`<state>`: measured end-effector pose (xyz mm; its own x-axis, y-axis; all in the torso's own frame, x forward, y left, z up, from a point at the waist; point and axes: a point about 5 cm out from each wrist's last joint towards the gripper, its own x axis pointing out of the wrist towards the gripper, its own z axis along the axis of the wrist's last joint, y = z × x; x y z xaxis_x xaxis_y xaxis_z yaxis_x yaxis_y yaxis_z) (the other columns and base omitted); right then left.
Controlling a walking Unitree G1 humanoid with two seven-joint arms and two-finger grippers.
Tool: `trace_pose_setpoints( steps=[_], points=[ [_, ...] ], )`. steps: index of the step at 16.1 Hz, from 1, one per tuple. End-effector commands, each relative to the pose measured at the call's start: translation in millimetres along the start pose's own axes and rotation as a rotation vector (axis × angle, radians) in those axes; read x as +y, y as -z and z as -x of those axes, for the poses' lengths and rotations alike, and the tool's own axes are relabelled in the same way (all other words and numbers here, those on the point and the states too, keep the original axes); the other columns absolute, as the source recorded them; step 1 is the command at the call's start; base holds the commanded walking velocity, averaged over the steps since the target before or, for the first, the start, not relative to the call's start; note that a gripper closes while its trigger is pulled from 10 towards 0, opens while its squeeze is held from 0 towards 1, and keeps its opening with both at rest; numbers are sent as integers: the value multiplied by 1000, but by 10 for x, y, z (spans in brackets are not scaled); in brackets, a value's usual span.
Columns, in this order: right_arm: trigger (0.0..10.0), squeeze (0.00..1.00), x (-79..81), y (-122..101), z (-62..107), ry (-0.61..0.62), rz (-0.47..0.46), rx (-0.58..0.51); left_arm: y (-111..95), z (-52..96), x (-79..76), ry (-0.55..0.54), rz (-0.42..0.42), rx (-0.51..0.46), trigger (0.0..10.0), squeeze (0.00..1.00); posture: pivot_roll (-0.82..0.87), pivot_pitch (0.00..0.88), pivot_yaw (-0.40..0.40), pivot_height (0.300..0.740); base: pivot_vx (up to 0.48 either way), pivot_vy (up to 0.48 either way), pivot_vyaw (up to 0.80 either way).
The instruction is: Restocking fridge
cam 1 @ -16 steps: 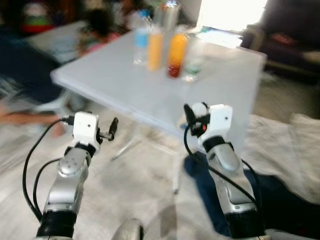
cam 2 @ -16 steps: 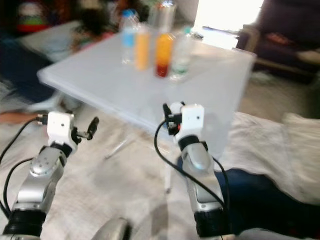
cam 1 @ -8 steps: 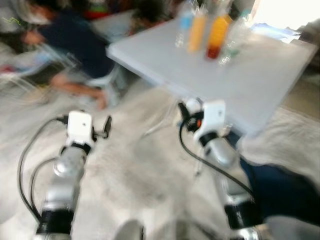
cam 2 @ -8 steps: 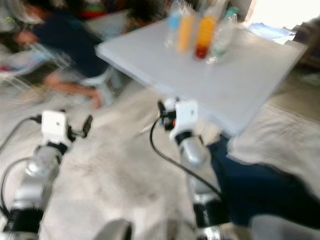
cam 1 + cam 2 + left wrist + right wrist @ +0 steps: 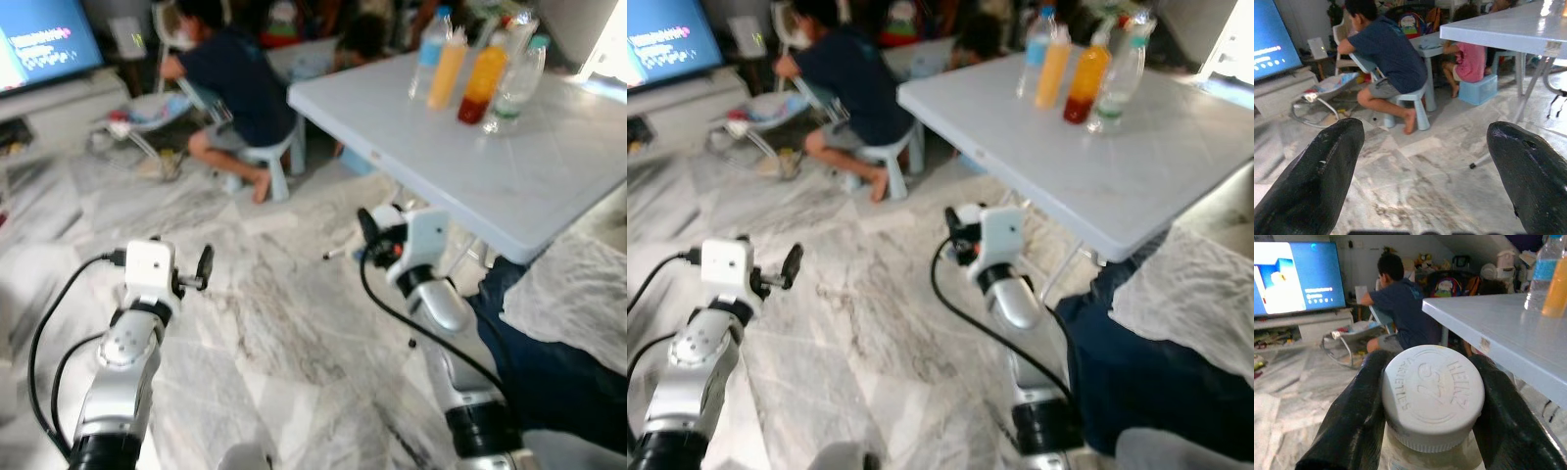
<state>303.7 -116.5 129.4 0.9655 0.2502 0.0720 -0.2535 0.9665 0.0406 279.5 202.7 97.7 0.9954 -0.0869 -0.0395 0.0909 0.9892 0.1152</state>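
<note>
White table (image 5: pixel 549 186) ahead; person (image 5: pixel 235 93) seated beyond.

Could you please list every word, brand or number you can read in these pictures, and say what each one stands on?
"HEINZ": embossed on the white cap of the bottle held between the right gripper fingers.
"57 VARIETIES": embossed on the same cap, only partly legible.
White text lines on the blue TV screen: too small and blurred to read.
Labels on the bottles on the white table: too blurred to read.
</note>
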Motion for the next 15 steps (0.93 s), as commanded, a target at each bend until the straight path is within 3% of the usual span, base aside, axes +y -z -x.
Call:
trace_pose_setpoints(
  steps=[1, 5, 12, 15],
  points=[
    [10000, 0, 23, -160, -44, -15, 1, -71, -68, -10, -20, 38, 18, -35, 10000, 0, 144, 0, -30, 740, 277, 0, 0],
    [10000, 0, 56, -166, -71, -56, 42, -73, -71, -6, -62, 47, -13, -54, 10000, 0, 137, 0, -41, 740, 471, 0, 0],
    [10000, 0, -20, -188, -79, -14, 67, -83, -71, -76, -84, 57, 18, -53, 10000, 0, 125, 0, -42, 740, 466, 0, 0],
    [10000, 0, 36, -242, -106, -55, 84, -115, -65, -100, -57, 29, 35, -51, 10000, 0, 125, 0, -50, 740, 431, 82, 731]
  ],
)
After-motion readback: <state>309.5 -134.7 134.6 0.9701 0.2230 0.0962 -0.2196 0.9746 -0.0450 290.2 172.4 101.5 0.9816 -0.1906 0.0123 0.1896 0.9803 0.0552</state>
